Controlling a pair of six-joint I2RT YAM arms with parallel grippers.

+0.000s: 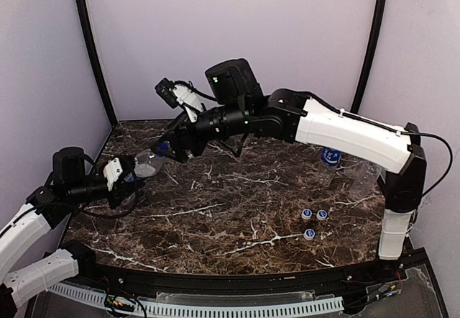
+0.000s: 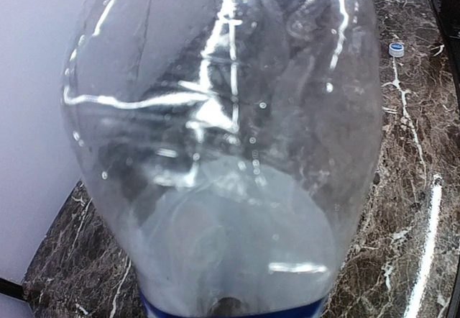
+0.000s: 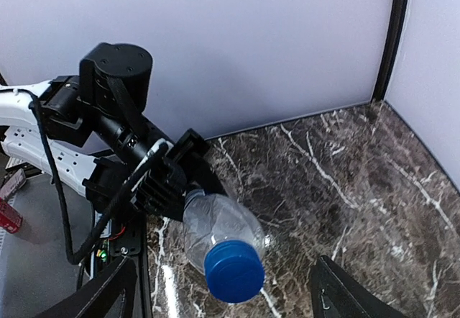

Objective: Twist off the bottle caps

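The left gripper [image 1: 123,175] clamps the bottle [image 1: 146,165] by the left edge of the table [image 1: 237,221], its cap [image 3: 233,271] aimed into the wide-open jaws of the right gripper [image 1: 169,148].

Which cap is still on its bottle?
The blue cap, on the bottle held by the left hand. The other three caps in view lie loose on the table's right side.

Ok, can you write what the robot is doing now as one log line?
left gripper: shut on bottle | blue cap: on bottle | right gripper: open, either side of blue cap | table: three loose caps
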